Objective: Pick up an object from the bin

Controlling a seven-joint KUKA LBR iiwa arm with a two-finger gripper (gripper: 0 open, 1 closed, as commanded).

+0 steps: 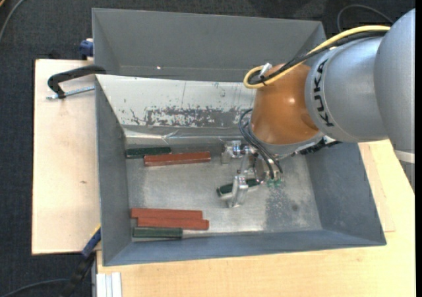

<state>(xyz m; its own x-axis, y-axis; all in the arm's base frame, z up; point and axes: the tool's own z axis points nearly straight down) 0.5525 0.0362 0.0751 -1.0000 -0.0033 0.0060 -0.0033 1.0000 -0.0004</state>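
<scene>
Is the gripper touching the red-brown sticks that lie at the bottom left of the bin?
Apart. The camera view shows bare bin floor between the gripper and the red-brown sticks.

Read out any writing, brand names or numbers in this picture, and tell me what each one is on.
"KUKA": black letters running up the side of the grey arm, beside its orange cover.
No text can be read on the red-brown bars, the dark green bars or the bin.
</scene>
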